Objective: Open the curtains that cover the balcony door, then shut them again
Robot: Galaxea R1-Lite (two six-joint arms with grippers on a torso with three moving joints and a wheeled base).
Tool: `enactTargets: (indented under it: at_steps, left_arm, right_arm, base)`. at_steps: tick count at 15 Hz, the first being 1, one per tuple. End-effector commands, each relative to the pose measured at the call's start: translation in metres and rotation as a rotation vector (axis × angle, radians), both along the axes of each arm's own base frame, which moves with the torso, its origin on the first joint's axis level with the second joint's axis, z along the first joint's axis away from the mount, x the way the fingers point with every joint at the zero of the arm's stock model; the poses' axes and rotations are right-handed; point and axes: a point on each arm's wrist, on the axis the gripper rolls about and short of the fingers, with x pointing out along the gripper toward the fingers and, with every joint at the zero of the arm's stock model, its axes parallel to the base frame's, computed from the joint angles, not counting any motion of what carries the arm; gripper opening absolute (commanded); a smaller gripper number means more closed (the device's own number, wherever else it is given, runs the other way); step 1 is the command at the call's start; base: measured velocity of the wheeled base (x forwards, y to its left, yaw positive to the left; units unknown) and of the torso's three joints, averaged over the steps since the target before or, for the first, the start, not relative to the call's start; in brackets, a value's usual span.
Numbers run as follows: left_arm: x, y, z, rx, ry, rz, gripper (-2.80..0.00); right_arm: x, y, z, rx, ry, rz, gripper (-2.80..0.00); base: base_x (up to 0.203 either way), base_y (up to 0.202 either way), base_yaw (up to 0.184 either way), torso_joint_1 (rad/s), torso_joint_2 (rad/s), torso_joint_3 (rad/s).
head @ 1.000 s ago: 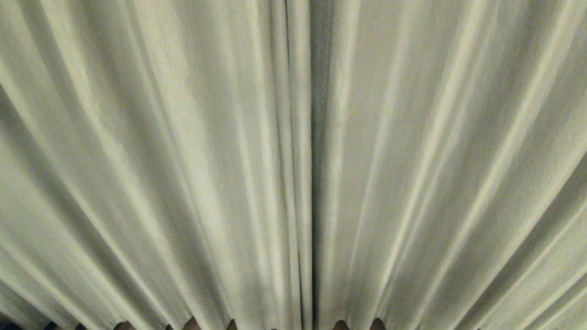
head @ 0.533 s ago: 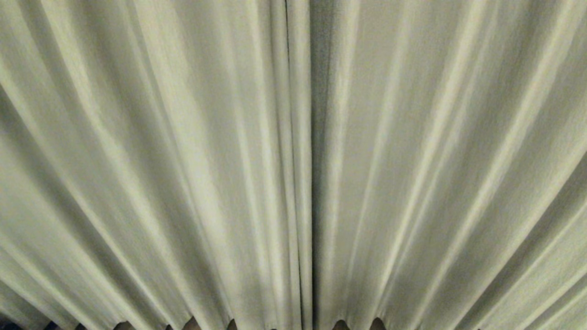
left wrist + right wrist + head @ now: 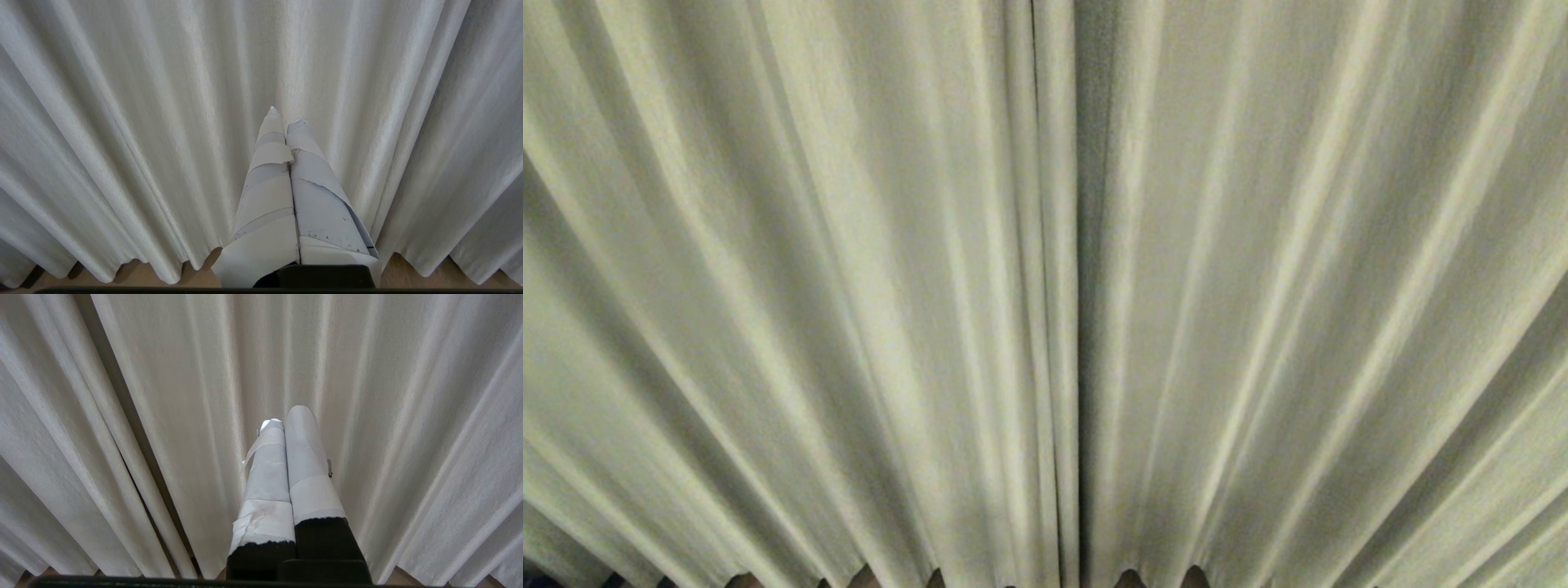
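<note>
The curtains [image 3: 849, 286] fill the whole head view, pale cream-green fabric in long vertical pleats that fan outward toward the lower edge of the frame. Two panels meet at a dark vertical seam just right of frame centre, drawn fully together with no gap showing. Scalloped hem along the bottom edge, small dark patches of floor [image 3: 1129, 580] peeking under it at bottom centre. Neither arm shows in the head view. Left wrist view: left gripper [image 3: 285, 116] at lower centre of the frame, tape-wrapped fingers [image 3: 269, 192] pressed together, tips pointing at the pleats, nothing between them; whether the tips touch the cloth, can't tell. Curtain hem wavy along the bottom of that frame, strip of tan floor below it. Right wrist view: right gripper [image 3: 288, 414] at lower centre, white-taped fingers [image 3: 267, 486] over black bases, also closed against each other, empty, aimed at the fabric. A dark fold line runs diagonally through the left half of that frame where the panel edge overlaps.
</note>
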Motion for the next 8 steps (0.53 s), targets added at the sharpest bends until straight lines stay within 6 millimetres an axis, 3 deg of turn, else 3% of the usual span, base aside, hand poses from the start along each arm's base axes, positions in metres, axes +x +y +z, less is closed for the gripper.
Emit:
enactTargets:
  at_steps: [1,8]
  left_arm:
    - [0.0,0.0,0.0001,0.0,-0.001,0.001,-2.8]
    - [0.0,0.0,0.0,0.0,-0.001,0.001,-2.8]
  right_arm:
    - [0.0001,0.0,0.0001,0.0,0.0,-0.001,-2.8]
    - [0.0001,0.0,0.0001,0.0,0.0,-0.001,-2.8]
  base:
    - [0.0,0.0,0.0,0.0,0.0,0.0]
    - [0.0,0.0,0.0,0.0,0.0,0.0]
